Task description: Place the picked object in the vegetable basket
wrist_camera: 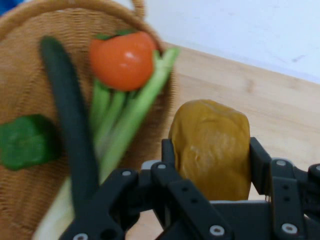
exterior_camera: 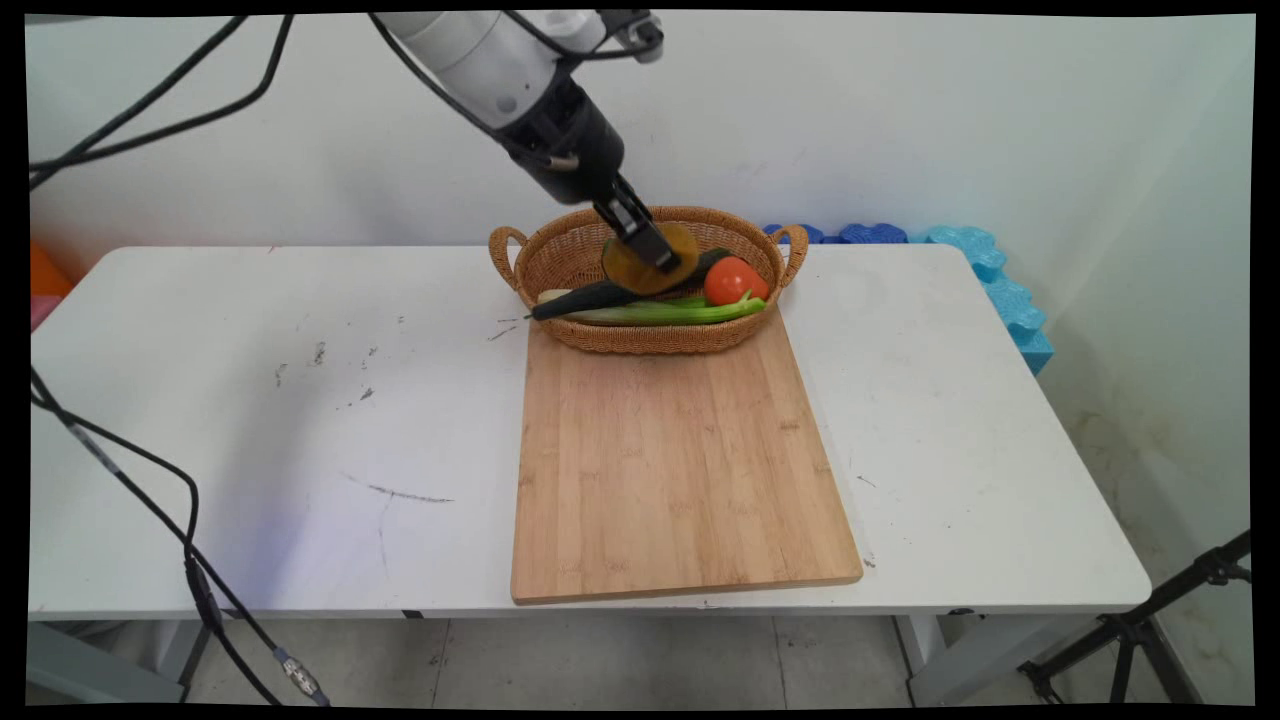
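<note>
My gripper point(exterior_camera: 655, 258) is shut on a yellow-brown potato point(exterior_camera: 640, 272), lifted just above the wicker basket point(exterior_camera: 640, 340). In the hand view the potato point(wrist_camera: 212, 147) sits clamped between both fingers point(wrist_camera: 257, 160). Inside the basket point(wrist_camera: 30, 75) lie a red tomato point(exterior_camera: 735, 281) point(wrist_camera: 122, 60), a dark green cucumber point(exterior_camera: 590, 297) point(wrist_camera: 70, 120), pale green leek stalks point(exterior_camera: 670, 312) point(wrist_camera: 130, 120) and a green pepper piece point(wrist_camera: 25, 142). The pepper is hidden in the main view.
A wooden cutting board point(exterior_camera: 675, 470) lies in front of the basket and reaches the table's near edge. Blue foam pieces point(exterior_camera: 985, 270) sit behind the table's right end. Black cables point(exterior_camera: 150, 500) hang at the left.
</note>
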`<state>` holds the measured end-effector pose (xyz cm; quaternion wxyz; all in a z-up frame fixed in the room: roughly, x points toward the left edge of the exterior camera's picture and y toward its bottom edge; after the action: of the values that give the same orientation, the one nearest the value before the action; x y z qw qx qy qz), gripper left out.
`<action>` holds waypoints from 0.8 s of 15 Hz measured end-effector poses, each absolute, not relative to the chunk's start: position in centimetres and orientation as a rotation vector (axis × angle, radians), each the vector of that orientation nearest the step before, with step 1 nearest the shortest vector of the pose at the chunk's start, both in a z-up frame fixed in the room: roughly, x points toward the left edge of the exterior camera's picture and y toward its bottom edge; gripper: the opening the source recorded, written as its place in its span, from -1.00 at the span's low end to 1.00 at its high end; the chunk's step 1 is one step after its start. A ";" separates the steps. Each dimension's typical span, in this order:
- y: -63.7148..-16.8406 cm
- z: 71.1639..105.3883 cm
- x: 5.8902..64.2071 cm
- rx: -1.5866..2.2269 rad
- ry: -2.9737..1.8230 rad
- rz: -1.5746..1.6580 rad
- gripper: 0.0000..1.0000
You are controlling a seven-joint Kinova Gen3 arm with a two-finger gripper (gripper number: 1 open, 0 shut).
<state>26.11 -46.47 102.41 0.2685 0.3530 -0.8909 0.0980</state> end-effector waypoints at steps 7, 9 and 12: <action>-50.8 101.4 29.1 1.092 -2.397 0.356 -1.00; -51.9 100.5 29.9 1.136 -2.396 0.377 -1.00; -53.4 99.0 30.7 1.197 -2.393 0.400 -1.00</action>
<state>30.73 -53.41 99.01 0.2166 0.4320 -0.8635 0.1443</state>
